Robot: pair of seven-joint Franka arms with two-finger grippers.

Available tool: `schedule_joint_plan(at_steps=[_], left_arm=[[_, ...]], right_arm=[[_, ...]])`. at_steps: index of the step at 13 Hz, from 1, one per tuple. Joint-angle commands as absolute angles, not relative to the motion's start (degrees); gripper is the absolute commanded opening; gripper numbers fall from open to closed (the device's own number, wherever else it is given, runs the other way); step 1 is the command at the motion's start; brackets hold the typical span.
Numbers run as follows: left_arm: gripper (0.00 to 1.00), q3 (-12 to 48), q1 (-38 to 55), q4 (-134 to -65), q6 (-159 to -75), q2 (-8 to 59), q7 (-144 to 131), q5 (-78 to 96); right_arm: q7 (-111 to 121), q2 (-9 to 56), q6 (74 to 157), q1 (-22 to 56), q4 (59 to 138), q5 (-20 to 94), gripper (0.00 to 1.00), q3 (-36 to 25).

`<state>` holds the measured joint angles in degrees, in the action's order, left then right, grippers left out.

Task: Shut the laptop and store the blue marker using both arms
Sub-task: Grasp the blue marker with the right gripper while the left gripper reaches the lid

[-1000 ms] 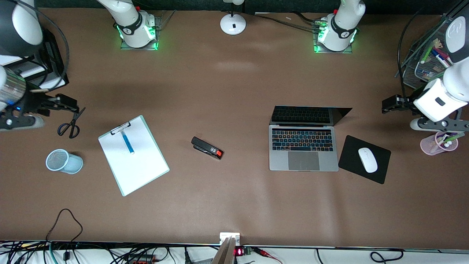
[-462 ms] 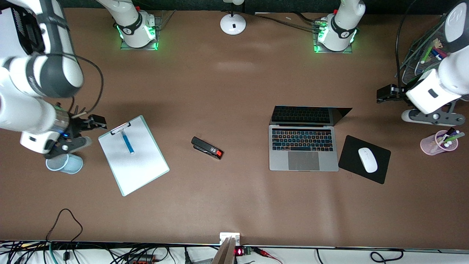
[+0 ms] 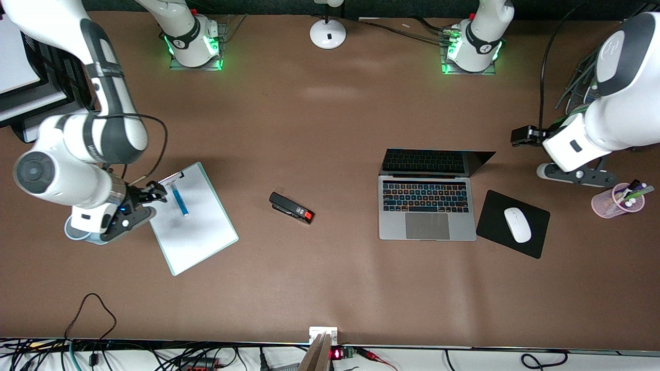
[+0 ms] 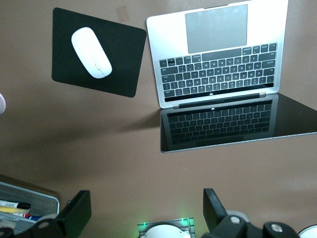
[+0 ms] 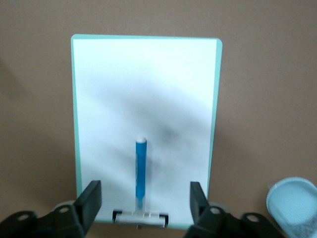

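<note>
The laptop (image 3: 427, 206) stands open on the table, its dark screen tilted back; in the left wrist view (image 4: 218, 64) its keys and trackpad show. The blue marker (image 3: 179, 200) lies on a white clipboard (image 3: 196, 226), its white tip pointing away from the clip. My right gripper (image 3: 154, 191) is open over the clip end of the clipboard; in the right wrist view the gripper (image 5: 144, 201) has its fingers on either side of the marker (image 5: 140, 168), above it. My left gripper (image 3: 522, 135) is open and empty in the air, beside the laptop toward the left arm's end; its own view also shows it (image 4: 146, 210).
A black stapler (image 3: 291, 207) lies mid-table. A white mouse (image 3: 517, 224) sits on a black mouse pad (image 3: 495, 211) beside the laptop. A pink cup (image 3: 617, 203) of markers and a wire tray (image 3: 580, 93) stand at the left arm's end. A light-blue mesh cup (image 5: 292, 198) lies by the clipboard.
My right arm has swung in from the table's end to over the clipboard's clip. My left gripper has moved a little toward the laptop. The laptop and marker have not moved.
</note>
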<state>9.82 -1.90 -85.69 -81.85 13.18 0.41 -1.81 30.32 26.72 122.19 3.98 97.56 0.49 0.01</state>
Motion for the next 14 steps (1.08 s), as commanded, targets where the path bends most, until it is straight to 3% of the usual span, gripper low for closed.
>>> schedule_joint_plan(at_steps=[1, 3, 7, 12, 14], left_arm=[[1.0, 10.3, 0.5, -86.4, -82.1, 13.4, -2.0, -1.8], [1.0, 11.3, 0.7, -86.5, -81.7, 12.9, -3.7, -1.8], [1.0, 14.6, 0.6, -91.1, -82.1, 8.8, -3.9, -1.8], [0.89, 16.5, 0.6, -95.9, -83.2, 6.5, -7.9, -1.8], [0.76, 17.3, 0.6, -97.8, -83.1, 5.5, -9.3, -1.8]], right_arm=[[31.8, 25.9, 128.4, 4.4, 102.6, 0.9, 0.65, -0.1], [33.0, 26.6, 131.4, 4.9, 104.1, 0.9, 0.52, -0.1], [33.0, 29.3, 134.4, 5.1, 104.1, 1.0, 0.45, -0.1], [33.1, 32.2, 136.7, 5.5, 104.2, 0.9, 0.4, -0.1], [33.1, 33.4, 137.5, 5.5, 104.1, 0.9, 0.38, 0.3]])
